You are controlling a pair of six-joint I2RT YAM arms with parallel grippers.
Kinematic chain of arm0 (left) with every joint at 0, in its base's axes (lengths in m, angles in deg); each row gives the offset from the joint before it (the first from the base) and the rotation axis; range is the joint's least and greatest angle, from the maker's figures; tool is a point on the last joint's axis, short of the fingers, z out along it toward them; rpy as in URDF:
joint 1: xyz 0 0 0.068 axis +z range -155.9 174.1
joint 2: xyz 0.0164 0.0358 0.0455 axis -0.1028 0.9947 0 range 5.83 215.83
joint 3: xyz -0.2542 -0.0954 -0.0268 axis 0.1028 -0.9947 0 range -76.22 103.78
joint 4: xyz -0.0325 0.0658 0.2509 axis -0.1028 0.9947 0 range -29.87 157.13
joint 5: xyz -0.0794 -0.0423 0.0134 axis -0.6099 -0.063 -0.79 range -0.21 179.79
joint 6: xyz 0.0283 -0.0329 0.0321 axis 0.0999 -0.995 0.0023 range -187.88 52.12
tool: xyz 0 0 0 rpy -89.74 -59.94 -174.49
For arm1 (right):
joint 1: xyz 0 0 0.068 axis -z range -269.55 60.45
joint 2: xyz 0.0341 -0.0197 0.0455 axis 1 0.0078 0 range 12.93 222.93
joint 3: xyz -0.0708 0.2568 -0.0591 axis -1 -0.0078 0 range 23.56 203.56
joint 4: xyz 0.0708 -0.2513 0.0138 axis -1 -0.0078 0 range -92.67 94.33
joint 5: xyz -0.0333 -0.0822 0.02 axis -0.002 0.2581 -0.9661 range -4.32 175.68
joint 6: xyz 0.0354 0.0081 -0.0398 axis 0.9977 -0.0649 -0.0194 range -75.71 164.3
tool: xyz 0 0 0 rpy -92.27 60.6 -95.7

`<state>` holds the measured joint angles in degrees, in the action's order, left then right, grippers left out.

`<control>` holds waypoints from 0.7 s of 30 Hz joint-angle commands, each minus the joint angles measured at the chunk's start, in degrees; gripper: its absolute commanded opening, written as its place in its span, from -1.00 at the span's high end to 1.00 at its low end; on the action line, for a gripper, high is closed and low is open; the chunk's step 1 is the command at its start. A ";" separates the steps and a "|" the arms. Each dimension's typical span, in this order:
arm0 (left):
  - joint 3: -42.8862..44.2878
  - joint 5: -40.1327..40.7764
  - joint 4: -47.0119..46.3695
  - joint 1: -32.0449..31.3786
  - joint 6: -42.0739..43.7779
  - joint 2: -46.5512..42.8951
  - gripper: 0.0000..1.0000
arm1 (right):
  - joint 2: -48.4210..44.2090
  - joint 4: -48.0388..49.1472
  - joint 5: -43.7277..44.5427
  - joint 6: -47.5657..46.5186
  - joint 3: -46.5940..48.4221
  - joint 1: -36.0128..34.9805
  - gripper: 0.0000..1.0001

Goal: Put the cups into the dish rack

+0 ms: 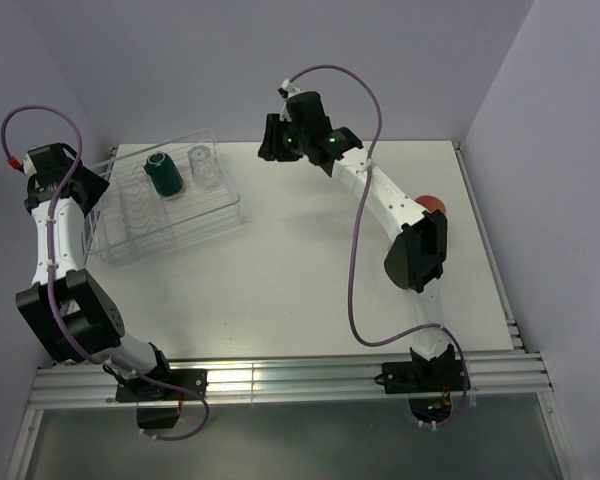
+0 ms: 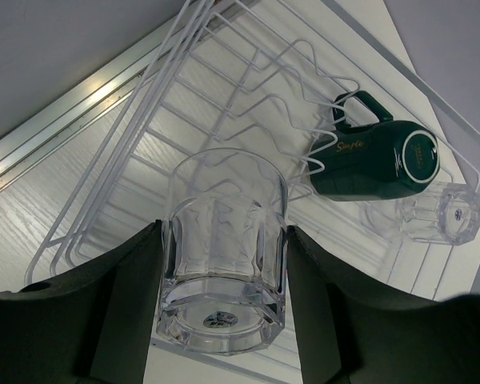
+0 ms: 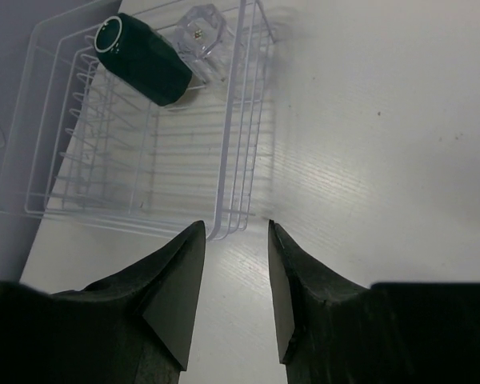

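A clear tumbler (image 2: pixel 222 254) is being held between the fingers of the left pincer (image 2: pixel 224 308), base toward the camera, in the lower middle of the left wrist view, above the near edge of the dish rack (image 1: pixel 225 205). In the top view, the rack is being seen at the upper left of the white desk (image 1: pixel 310 290), with the left arm hanging over its left side. Inside the rack, a dark green mug (image 1: pixel 164 173) is being kept upside down (its handle shows in the left wrist view), and a second clear tumbler (image 1: pixel 201 165) is being kept just beside it, to its right. The right pincer (image 3: pixel 234 280) is being held empty at the upper middle of the top view, its jaws parted narrowly, with nothing between them. A salmon-pink cup (image 1: pixel 432 202) is being partly hidden behind the right arm, at the right of the desk.
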<state>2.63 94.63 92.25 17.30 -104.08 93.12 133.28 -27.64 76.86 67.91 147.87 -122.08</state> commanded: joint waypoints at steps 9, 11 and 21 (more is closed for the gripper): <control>-2.03 2.19 -4.43 0.62 -0.62 0.87 1.00 | 6.54 5.07 5.65 -7.79 -0.75 -7.19 -0.02; -2.65 2.10 -4.70 0.71 -0.62 0.87 1.00 | 7.35 6.20 6.01 -7.97 -0.56 -8.33 -0.03; -3.35 2.54 -4.87 0.79 -0.01 1.31 1.00 | 11.56 6.92 7.23 -8.85 2.32 -10.36 -0.12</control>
<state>-1.04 96.14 89.87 17.70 -104.50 94.73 142.90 -22.35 81.69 60.79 145.90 -132.16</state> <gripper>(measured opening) 0.629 0.552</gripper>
